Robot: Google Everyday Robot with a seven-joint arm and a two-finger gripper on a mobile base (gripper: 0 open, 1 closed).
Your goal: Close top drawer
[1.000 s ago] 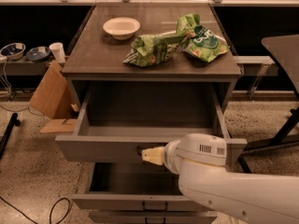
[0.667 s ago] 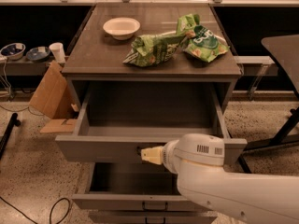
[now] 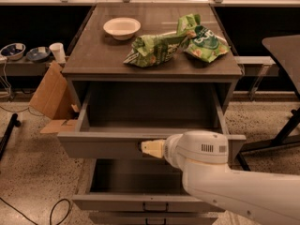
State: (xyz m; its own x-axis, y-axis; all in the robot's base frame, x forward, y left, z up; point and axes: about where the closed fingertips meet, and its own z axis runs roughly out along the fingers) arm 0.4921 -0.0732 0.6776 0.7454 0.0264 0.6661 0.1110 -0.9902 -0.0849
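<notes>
The top drawer (image 3: 101, 144) of the grey cabinet is pulled far out, its deep box empty. My gripper (image 3: 149, 148) is at the centre of the drawer's front panel, its cream tip against the panel where the handle sits. The handle is hidden behind the gripper. My white arm (image 3: 220, 179) comes in from the lower right and covers the right part of the front panel.
A lower drawer (image 3: 136, 202) is also pulled out. On the cabinet top (image 3: 93, 55) sit a white bowl (image 3: 122, 27) and two green chip bags (image 3: 154, 50). A cardboard piece (image 3: 49, 95) leans at the left. A dark table (image 3: 283, 48) stands at the right.
</notes>
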